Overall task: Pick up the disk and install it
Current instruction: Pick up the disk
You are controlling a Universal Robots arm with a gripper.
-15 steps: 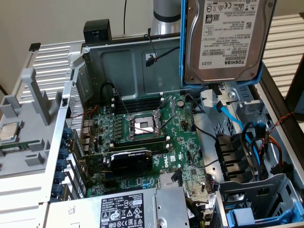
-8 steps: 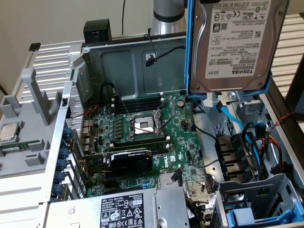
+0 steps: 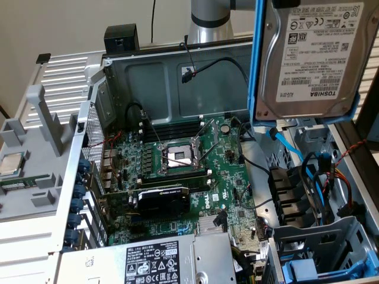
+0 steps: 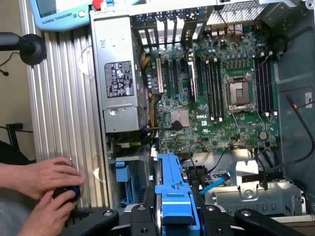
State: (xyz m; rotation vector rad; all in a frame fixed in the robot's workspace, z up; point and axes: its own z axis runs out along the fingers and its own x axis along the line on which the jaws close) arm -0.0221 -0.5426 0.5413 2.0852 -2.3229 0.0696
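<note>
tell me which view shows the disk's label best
The exterior view: the disk hangs above the open case with its white Toshiba label and barcodes facing the camera. The wrist view gives the disk edge-on, its blue carrier held in the gripper, label unseen.

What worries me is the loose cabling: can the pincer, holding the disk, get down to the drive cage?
Probably yes: the pincer holds the disk above the open case, with nothing solid between it and the drive cage, though a blue cable crosses close beneath.

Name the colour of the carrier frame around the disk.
Blue. The exterior view shows it best: the carrier frame edges the silver disk.
</note>
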